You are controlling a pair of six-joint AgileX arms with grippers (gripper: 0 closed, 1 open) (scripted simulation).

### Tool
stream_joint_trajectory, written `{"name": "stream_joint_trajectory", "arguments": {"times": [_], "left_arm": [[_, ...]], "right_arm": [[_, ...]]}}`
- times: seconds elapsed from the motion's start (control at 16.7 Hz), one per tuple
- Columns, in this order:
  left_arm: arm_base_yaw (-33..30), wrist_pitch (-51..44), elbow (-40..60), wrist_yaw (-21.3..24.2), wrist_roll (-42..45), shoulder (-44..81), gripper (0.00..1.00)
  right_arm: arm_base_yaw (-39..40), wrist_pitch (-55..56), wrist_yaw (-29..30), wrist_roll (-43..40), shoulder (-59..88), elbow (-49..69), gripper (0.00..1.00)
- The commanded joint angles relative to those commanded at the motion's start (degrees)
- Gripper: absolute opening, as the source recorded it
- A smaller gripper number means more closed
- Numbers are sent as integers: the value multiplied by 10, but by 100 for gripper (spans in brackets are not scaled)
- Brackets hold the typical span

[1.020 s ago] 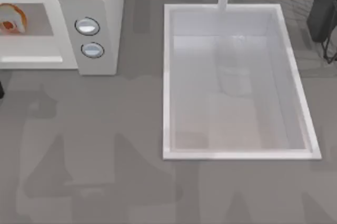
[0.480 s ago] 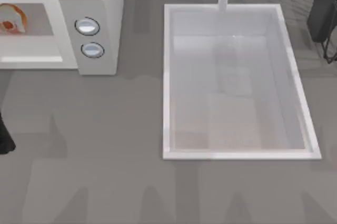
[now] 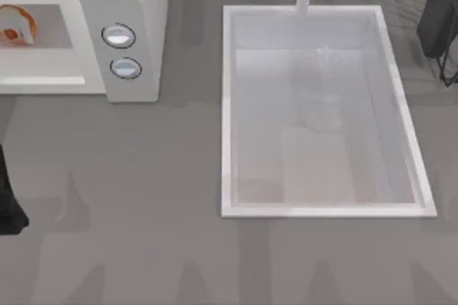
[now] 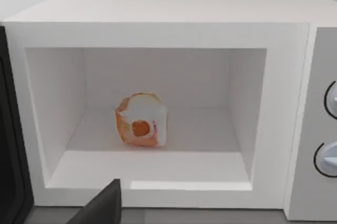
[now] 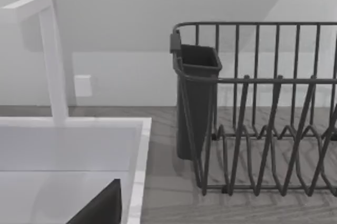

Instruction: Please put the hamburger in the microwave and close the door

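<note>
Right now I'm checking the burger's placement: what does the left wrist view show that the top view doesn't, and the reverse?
Left wrist view: the whole grey-white inner cavity of the off-white boxy microwave, with the small round tan-orange hamburger sitting on its floor near the middle, and a dark panel edge beside the opening.

Top view: the white rectangular sink basin, the grey countertop, and a dark wire rack at the right edge.

Both: the microwave, the hamburger inside it, and the two round silver-blue knobs.

Soft, even light throughout, with faint blurred shadows streaking the grey table.
</note>
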Motion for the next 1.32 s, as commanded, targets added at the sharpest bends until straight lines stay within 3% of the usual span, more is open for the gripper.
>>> {"name": "stream_joint_trajectory", "arguments": {"times": [0.18,0.96,1.32], "left_arm": [[0,0,0,0,0,0,100],[0,0,0,0,0,0,2],[0,0,0,0,0,0,0]], "right_arm": [[0,0,0,0,0,0,100],[0,0,0,0,0,0,100],[0,0,0,0,0,0,100]]}}
